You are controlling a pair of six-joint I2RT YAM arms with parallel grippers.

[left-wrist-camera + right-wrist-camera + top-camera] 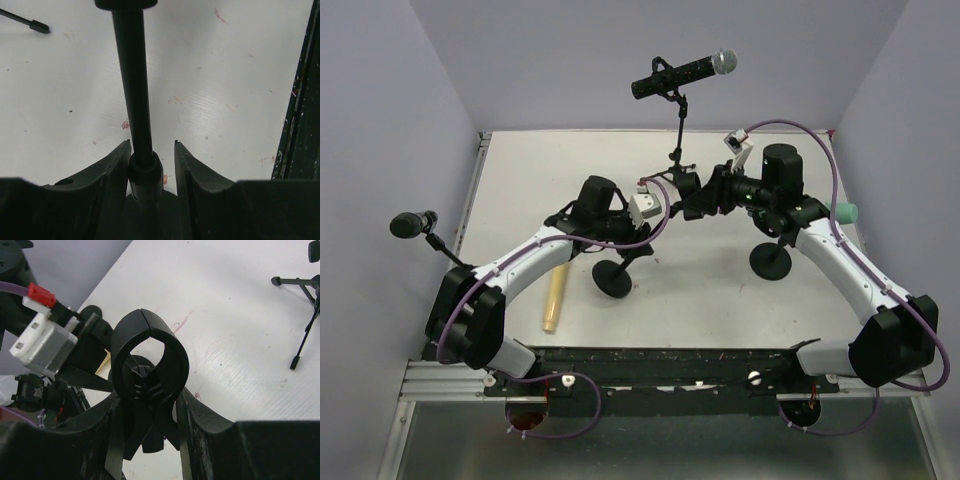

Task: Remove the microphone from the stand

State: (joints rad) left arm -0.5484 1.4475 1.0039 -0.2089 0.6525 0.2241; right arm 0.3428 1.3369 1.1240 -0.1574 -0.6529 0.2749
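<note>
Clenched on an empty black clip [150, 355], the right hand [150, 392] seems mid-step, while the left hand [152, 142], released, loosely straddles a stand pole [132, 75]; the microphone [685, 72] sits clipped on the tripod stand [677, 140] by the far edge of the surface [720, 300], so the next move likely means reaching up and gripping it.

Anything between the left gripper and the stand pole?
Nothing visible. The stand pole sits between the left gripper's open fingers, close to one of them. The right gripper is shut on an empty clip.

No legible text, label, brand or number anywhere.
</note>
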